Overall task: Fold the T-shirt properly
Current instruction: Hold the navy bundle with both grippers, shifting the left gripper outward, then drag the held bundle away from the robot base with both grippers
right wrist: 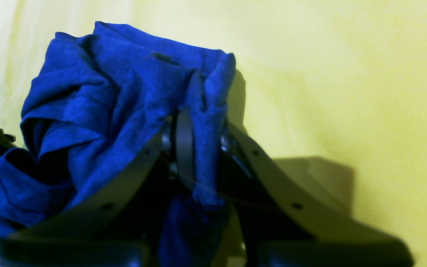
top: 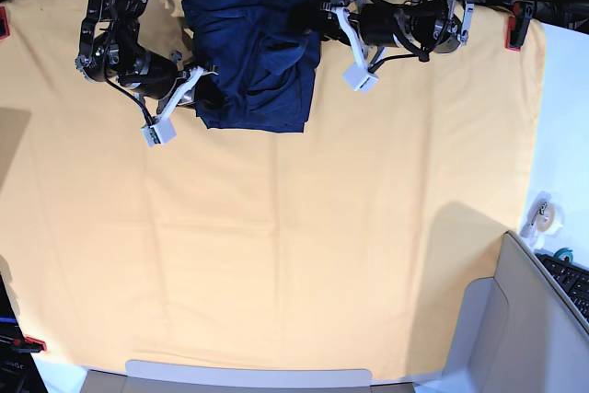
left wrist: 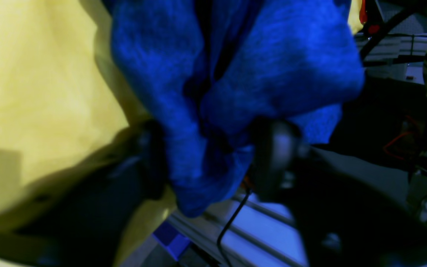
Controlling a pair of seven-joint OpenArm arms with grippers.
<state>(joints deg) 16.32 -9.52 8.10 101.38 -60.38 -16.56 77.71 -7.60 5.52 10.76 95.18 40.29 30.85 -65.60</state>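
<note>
The dark navy T-shirt (top: 253, 52) lies bunched at the far edge of the table, between the two arms. My right gripper (top: 204, 91) is at its lower left corner. In the right wrist view that gripper (right wrist: 198, 144) is shut on a fold of the T-shirt (right wrist: 106, 92), and the rest is heaped to the left. My left gripper (top: 313, 17) is at the shirt's upper right. In the left wrist view its jaws (left wrist: 213, 163) stand wide, with a thick bunch of the T-shirt (left wrist: 272, 74) hanging between the fingers (left wrist: 276, 155).
A yellow-orange table cloth (top: 294, 227) covers the table and is held by red clamps (top: 512, 32). A grey box (top: 515, 319) stands at the near right, with tape rolls (top: 543, 213) and a keyboard (top: 571, 278) beside it. Aluminium rails (left wrist: 258, 230) run behind the table's far edge.
</note>
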